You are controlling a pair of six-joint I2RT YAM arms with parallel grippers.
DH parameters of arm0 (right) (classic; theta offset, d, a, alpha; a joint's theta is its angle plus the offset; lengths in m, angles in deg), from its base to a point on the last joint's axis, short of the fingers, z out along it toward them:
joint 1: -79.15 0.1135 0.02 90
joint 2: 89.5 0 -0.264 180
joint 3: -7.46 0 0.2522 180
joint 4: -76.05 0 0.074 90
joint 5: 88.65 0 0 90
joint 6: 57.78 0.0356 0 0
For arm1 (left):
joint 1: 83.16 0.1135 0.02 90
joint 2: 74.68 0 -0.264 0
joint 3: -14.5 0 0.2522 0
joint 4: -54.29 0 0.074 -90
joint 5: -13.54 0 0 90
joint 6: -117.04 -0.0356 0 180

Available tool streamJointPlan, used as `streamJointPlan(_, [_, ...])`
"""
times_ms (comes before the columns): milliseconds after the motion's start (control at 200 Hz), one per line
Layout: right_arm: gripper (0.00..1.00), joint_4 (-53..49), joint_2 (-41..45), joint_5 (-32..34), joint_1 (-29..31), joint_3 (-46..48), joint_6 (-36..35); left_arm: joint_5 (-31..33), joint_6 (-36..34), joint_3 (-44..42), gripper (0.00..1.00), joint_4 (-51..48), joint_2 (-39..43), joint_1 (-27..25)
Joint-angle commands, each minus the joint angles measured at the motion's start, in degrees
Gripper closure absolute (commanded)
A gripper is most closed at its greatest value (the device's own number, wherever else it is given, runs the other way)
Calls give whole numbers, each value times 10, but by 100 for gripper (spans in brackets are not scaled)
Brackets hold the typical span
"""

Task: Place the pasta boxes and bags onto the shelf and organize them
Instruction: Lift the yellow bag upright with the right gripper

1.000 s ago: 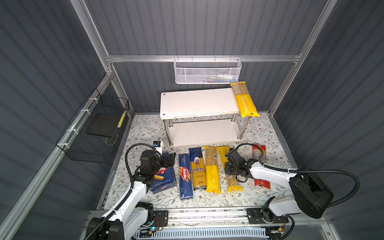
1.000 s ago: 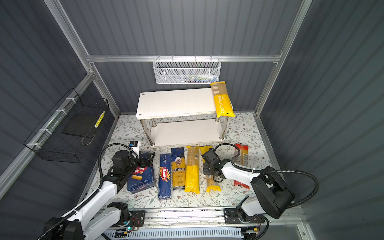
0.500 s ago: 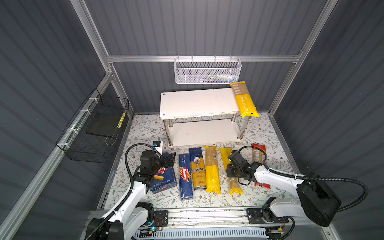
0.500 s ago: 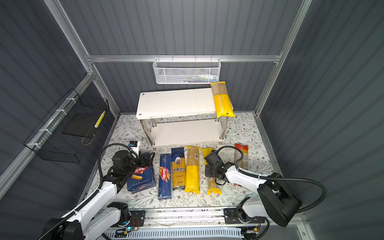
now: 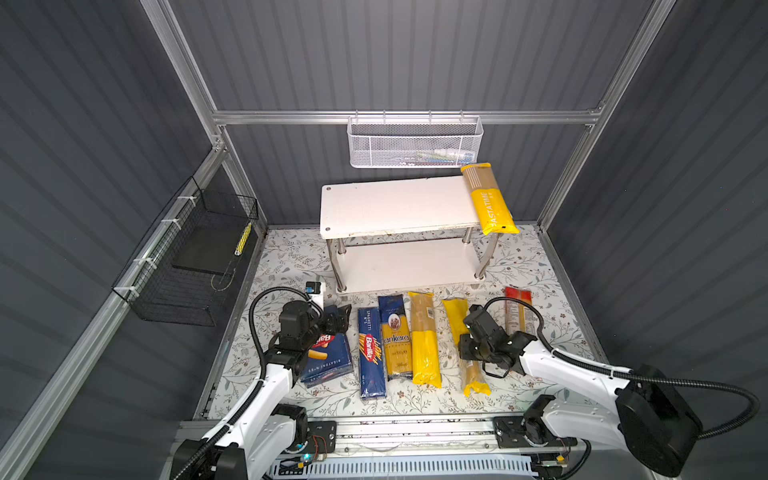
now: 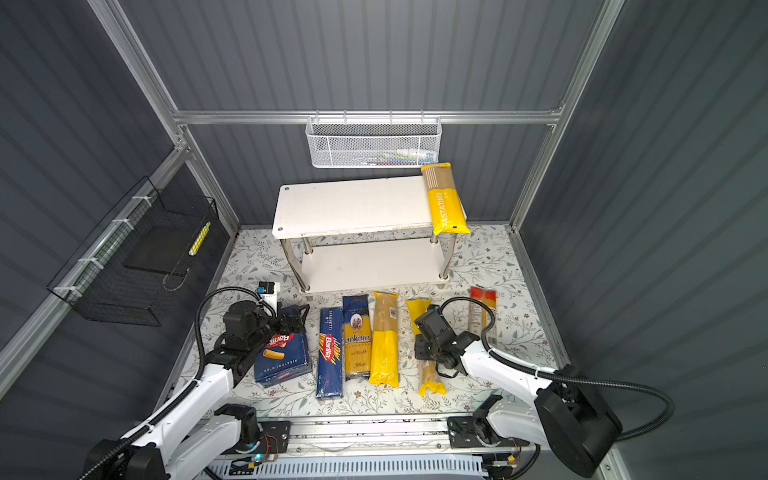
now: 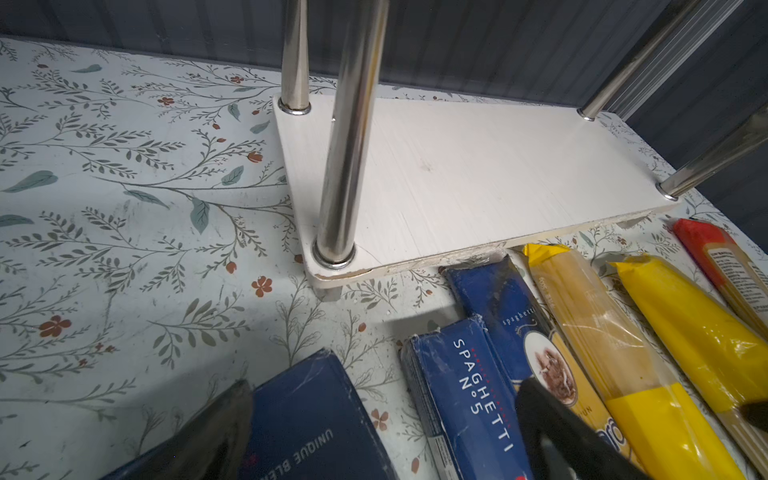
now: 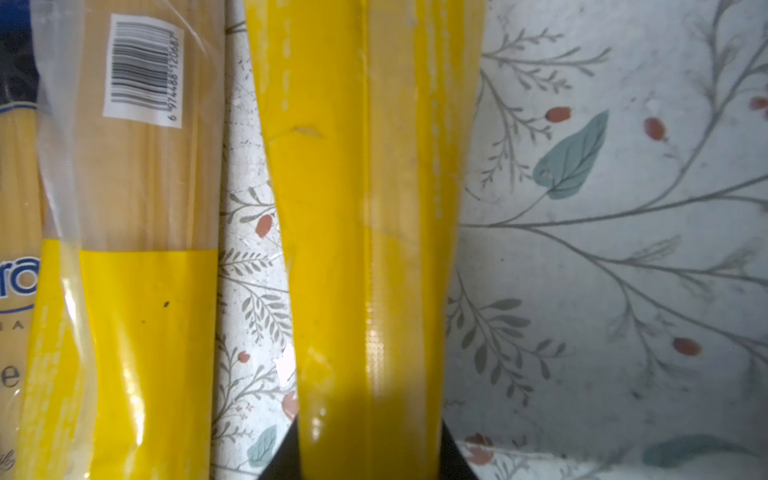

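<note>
Right arm reaches low over the floral-patterned counter (image 5: 291, 266) in front of the white two-tier shelf with chrome tube legs (image 5: 395, 205), wrist bent down; right hand (image 5: 467, 353) is clamped across the middle of the slim plastic spaghetti bag with yellow ends (image 5: 473, 376); bag points lengthwise at the shelf; cannot tell whether it is off the counter.

Left arm has its elbow bent, with the left hand (image 5: 338, 318) aimed at the shelf's near left leg, over the shelf-side end of the wide dark blue cardboard rigatoni box (image 5: 330, 361); fingers (image 7: 216, 436) are spread wide and grip nothing.

In a row in front of the shelf, beside that box: long narrow dark blue cardboard spaghetti box (image 5: 371, 353); navy-and-yellow "ankara" plastic bag (image 5: 395, 336); yellow-and-clear plastic spaghetti bag (image 5: 424, 336); the held bag; red-and-clear plastic spaghetti bag (image 5: 518, 309), the last in the row.

Only the top views show the yellow "PASTATIME" plastic bag (image 5: 490, 203), lying across the right end of the shelf's top tier and overhanging its front edge; there the right wrist hides the right hand's fingertips; the right wrist view shows them, dark, on both sides of the bag (image 8: 365, 208), plus a barcode label (image 8: 141, 70) on the neighbouring bag; only the left wrist view shows the chipped front edge of the shelf's bare lower tier (image 7: 478, 174).
</note>
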Motion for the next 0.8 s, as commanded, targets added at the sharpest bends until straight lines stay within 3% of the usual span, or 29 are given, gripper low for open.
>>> streamJointPlan(0, [87, 19, 28, -4, -4, -9, 3, 0, -4, -7, 0, -7, 11, 1])
streamJointPlan(345, [99, -13, 96, -9, -11, -25, 4, 13, 0, -11, 0, -9, 20, 1])
streamJointPlan(795, [100, -111, 130, -17, -13, -138, -53, 10, -1, -9, 0, -8, 16, 1])
